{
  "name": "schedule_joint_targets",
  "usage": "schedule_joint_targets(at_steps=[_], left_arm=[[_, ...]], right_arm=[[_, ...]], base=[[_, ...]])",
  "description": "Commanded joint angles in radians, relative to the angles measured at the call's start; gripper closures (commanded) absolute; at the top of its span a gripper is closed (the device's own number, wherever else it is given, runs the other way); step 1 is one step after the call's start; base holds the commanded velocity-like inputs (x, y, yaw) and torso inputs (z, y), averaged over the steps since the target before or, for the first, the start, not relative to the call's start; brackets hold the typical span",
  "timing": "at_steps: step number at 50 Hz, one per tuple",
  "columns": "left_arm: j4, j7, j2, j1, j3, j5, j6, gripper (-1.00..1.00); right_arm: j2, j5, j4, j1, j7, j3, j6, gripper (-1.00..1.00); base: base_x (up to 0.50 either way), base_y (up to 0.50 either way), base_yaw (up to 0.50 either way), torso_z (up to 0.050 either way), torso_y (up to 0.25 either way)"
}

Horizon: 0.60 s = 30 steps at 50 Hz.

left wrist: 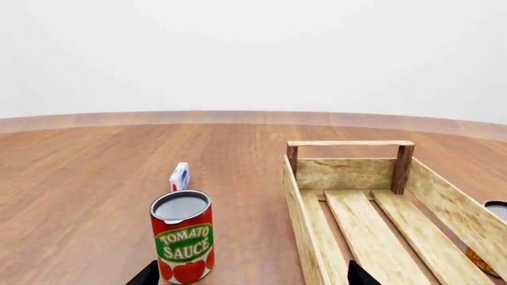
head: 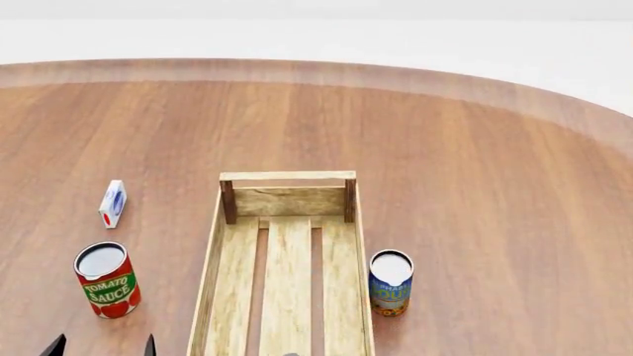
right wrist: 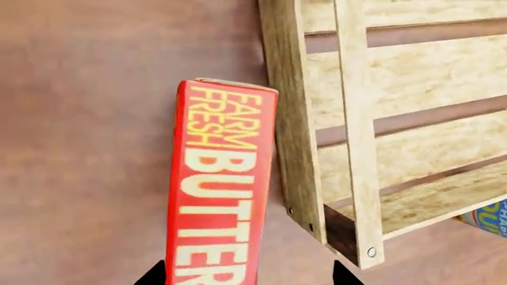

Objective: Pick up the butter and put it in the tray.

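Note:
The butter (right wrist: 225,178), a red carton with yellow and white "FARM FRESH BUTTER" lettering, lies on the wooden table right beside the outer wall of the tray (right wrist: 297,119). My right gripper (right wrist: 249,274) is open, its dark fingertips on either side of the carton's near end, one tip close to the carton and the other well clear of it. The butter and the right gripper are out of the head view. The tray (head: 213,259), a long pale slatted crate, is empty. My left gripper (head: 102,347) is open and empty near the tomato sauce can (head: 106,280).
A small white-blue carton (head: 113,203) stands beyond the tomato sauce can (left wrist: 184,234). A blue-labelled can (head: 390,282) stands against the tray's right side and shows in the right wrist view (right wrist: 487,217). The round table's edge (head: 554,100) curves across the back.

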Motion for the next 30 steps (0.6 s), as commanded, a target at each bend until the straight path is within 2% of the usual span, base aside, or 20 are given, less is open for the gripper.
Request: schedule_joint_targets(at_steps=[1, 8, 15, 30], left_arm=[[0.003, -0.006, -0.005, -0.003, 0.006, -0.005, -0.003, -1.00], [0.003, -0.010, -0.008, -0.006, 0.009, -0.010, -0.006, -1.00], [0.011, -0.013, -0.011, -0.005, 0.012, -0.013, -0.010, -1.00], [0.033, -0.021, -0.020, 0.001, 0.021, -0.019, -0.017, -1.00]], right_arm=[[-0.016, 0.038, -0.018, -0.039, 0.016, 0.024, -0.017, -1.00], [-0.037, 0.049, 0.013, -0.042, 0.014, 0.018, 0.017, -1.00], [-0.028, 0.079, 0.064, -0.056, 0.085, 0.039, -0.047, -1.00], [-0.021, 0.120, 0.110, -0.076, 0.128, 0.054, -0.091, -1.00]], base=[[0.00, 0.00, 0.00, 0.000, 0.000], [0.00, 0.00, 0.00, 0.000, 0.000], [0.00, 0.00, 0.00, 0.000, 0.000], [0.00, 0.00, 0.00, 0.000, 0.000]])
